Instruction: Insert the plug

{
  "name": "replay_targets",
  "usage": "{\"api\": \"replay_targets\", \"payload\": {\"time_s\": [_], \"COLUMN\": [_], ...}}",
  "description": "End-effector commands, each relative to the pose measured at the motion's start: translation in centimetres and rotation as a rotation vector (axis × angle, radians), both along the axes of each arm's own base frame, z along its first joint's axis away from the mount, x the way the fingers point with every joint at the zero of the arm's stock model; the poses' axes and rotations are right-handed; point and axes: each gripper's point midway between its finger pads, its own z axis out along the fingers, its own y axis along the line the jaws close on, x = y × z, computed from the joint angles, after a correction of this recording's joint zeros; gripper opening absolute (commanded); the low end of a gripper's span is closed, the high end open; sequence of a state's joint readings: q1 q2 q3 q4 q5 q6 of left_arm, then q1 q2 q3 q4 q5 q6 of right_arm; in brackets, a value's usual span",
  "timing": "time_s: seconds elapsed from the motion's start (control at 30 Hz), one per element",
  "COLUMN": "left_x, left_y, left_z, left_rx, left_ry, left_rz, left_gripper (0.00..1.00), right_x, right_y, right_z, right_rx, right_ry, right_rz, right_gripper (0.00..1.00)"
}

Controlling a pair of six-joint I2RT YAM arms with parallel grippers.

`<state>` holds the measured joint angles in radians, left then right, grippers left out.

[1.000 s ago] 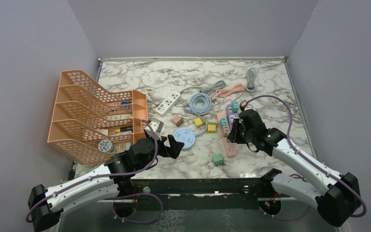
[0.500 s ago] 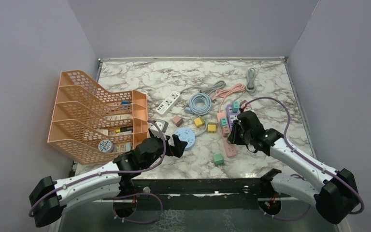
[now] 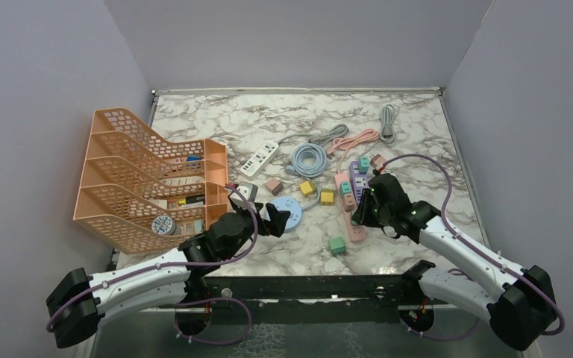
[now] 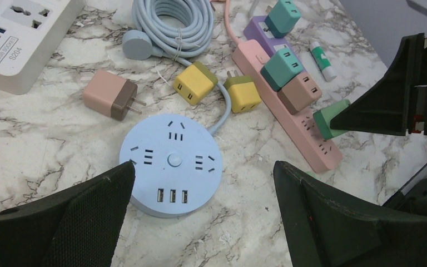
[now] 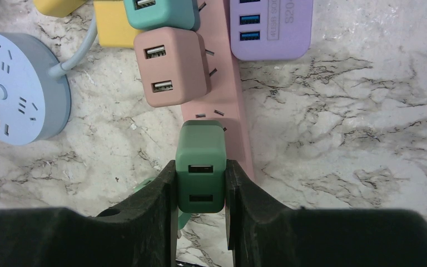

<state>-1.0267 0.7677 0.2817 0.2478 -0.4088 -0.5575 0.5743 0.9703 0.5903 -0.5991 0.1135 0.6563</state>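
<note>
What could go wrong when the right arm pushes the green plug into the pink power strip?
The green plug hides its own prongs, so they may miss the slots of the pink power strip. Nothing holds the strip, so it may slide under the push. The brown adapter sits close by in the strip; the plug could bump it.

Marble counter in a pale booth
The counter was white marble veined grey-brown, enclosed by a plain lavender back wall, left wall and right wall; the light was soft, and a dark metal rail ran along its near edge
</note>
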Motion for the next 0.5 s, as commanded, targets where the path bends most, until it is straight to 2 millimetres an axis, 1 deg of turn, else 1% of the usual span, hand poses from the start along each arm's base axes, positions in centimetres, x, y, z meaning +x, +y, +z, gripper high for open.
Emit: {"api": "replay_targets", "payload": {"time_s": [0.0, 0.13, 0.17, 0.33, 0.47], "left_x": [0.4, 0.5, 0.6, 0.7, 0.7], "left_y": [0.8, 1.1, 1.1, 1.1, 1.2], "left_z": [1.1, 1.1, 1.1, 1.2, 1.1], "left_rx": [-0.054, -0.066, -0.062, -0.047, -0.049], "left_ry": [-0.043, -0.048, -0.048, -0.057, -0.057], "left_rz": [0.040, 0.056, 0.060, 0.062, 0.061], "left_gripper": [0.98, 0.98, 0.98, 0.98, 0.98], "right_x": [0.1, 1.0, 1.1, 1.6, 2.0], "right_y": [-1.0, -1.3, -1.1, -1.2, -1.3], "right_z": [-0.3, -0.3, -0.4, -1.0, -0.7], "right_rx": [-0.047, -0.086, -0.085, -0.122, -0.141], "right_ry": [0.011, -0.015, -0.020, 0.001, -0.008], "right_rz": [-0.043, -0.037, -0.021, -0.020, -0.021], "right_gripper": [0.01, 0.01, 0.01, 0.01, 0.01]}}
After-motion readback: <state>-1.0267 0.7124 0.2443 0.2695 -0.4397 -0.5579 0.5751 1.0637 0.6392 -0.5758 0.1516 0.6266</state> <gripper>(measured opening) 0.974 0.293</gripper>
